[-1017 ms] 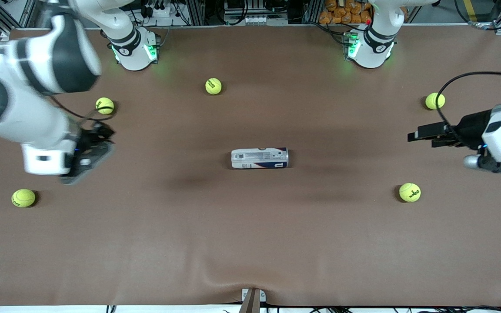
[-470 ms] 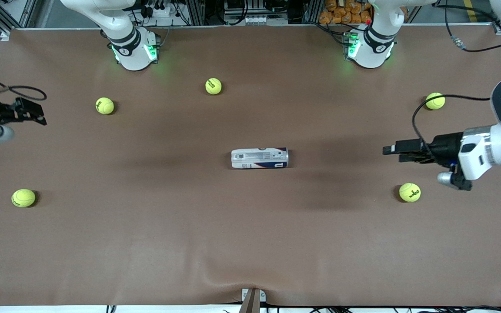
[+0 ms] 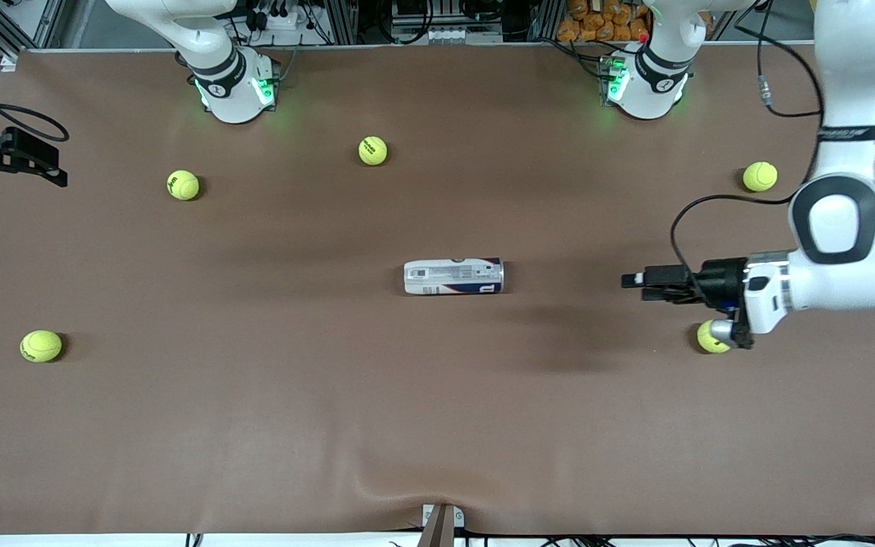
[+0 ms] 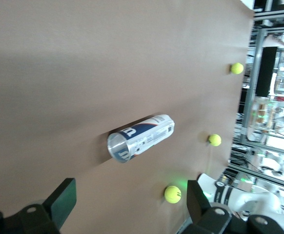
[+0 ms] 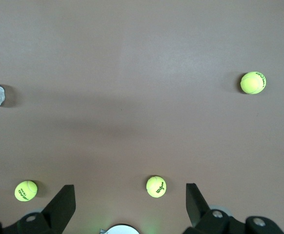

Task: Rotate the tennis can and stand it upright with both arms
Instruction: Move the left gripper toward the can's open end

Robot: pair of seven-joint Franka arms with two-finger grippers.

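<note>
can: we saw the tennis can point(image 3: 453, 276) lying mid-table | left gripper point(image 3: 633, 284) open, over table toward left arm's end | right gripper point(image 3: 58, 169) open, at right arm's end

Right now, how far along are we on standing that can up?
Nothing done: the tennis can lies on its side mid-table, untouched. In hand: the open left gripper points at it from the left arm's end; the open right gripper is at the table's edge. Left: grasp, rotate, upright.

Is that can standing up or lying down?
Lying down. The can rests on its side on the table; its round end faces the left wrist camera.
</note>
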